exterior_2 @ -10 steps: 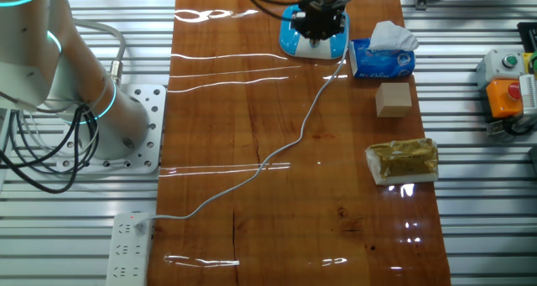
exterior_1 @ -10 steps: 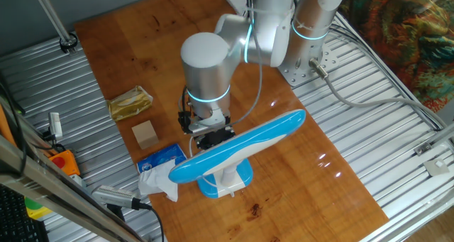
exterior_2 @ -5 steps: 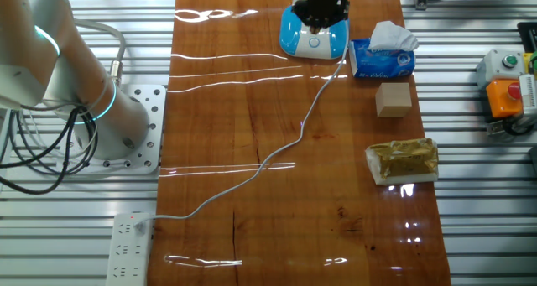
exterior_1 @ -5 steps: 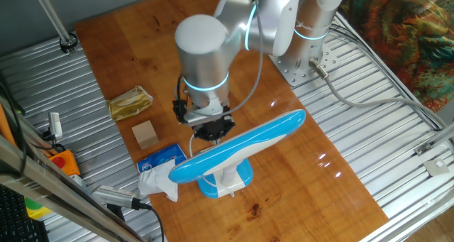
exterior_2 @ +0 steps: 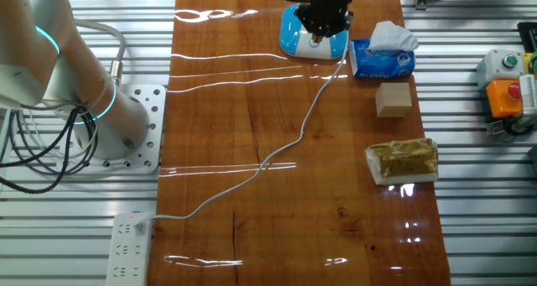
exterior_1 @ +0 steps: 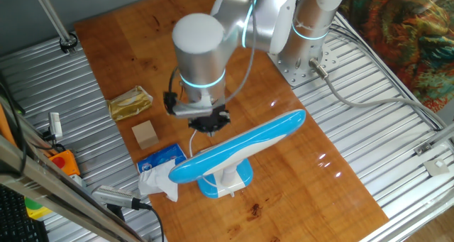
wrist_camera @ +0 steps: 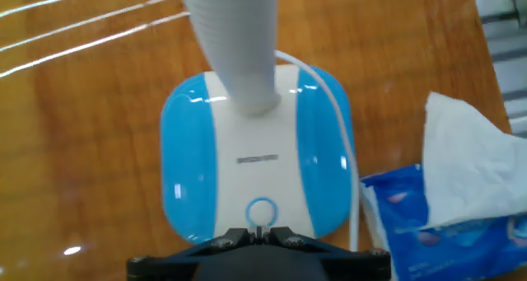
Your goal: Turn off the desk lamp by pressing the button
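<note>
Wooden table point(exterior_2: 252, 110) seen from above and from two sides. Desk lamp point(exterior_1: 237, 148) at the table's far end in the other fixed view, around 12 o'clock: long flat blue head on a white stem, blue-and-white base point(wrist_camera: 257, 161), thin white cord point(exterior_2: 285, 148) trailing toward a power strip point(exterior_2: 130, 240) at 7 o'clock. On the base, a small ring-shaped button point(wrist_camera: 260, 211) at the 6 o'clock edge in the hand view. Gripper point(wrist_camera: 258, 233) just above that button, fingertips apparently meeting at a point; contact with the button not clear.

Probably light, rigid plastic, smooth and glossy, likely to slide or tip under a sideways shove. No grasp needed: a straight downward press on the ring, base kept flat.

Containers: open blue tissue packet point(wrist_camera: 436, 223) at 3 o'clock beside the base, white tissue poking out. Wooden block point(exterior_2: 393, 99) and yellow-brown pack point(exterior_2: 403, 162) further along at 4 o'clock.
</note>
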`<state>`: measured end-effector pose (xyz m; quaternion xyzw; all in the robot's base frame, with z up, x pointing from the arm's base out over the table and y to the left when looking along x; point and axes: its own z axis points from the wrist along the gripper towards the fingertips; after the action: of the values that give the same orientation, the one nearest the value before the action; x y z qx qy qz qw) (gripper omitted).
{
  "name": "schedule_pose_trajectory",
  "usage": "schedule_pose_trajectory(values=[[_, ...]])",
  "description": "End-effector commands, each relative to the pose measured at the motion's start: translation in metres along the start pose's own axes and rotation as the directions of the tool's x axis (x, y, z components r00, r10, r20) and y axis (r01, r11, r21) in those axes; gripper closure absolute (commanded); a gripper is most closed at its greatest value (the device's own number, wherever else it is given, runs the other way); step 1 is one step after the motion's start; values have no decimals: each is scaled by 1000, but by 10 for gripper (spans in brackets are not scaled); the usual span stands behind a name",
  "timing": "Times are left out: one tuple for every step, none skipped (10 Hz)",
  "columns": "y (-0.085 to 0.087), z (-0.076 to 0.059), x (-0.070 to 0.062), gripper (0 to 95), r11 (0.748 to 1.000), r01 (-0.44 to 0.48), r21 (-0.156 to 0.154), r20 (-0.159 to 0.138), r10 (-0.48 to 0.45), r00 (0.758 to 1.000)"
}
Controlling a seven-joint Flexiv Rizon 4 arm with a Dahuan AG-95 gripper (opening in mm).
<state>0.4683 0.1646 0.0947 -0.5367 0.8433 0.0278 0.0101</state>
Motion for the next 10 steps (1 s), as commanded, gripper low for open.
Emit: schedule_pose_trajectory(values=[[-14,-3,32,950,925,-379,-11,5,379,925],[-17,-4,38,950,895,-446,-13,7,447,895],[-24,-5,45,950,855,-519,-11,8,519,855],[-29,-8,50,950,813,-583,-8,9,583,813],[-31,-9,51,950,786,-619,0,9,619,786],[-33,-10,49,950,730,-683,23,6,683,730],[-34,-11,49,950,695,-718,35,5,719,695],[-34,-10,49,950,679,-733,42,10,734,679],[-34,-11,49,950,645,-762,57,25,762,647],[-34,-11,49,950,627,-777,56,42,776,629]])
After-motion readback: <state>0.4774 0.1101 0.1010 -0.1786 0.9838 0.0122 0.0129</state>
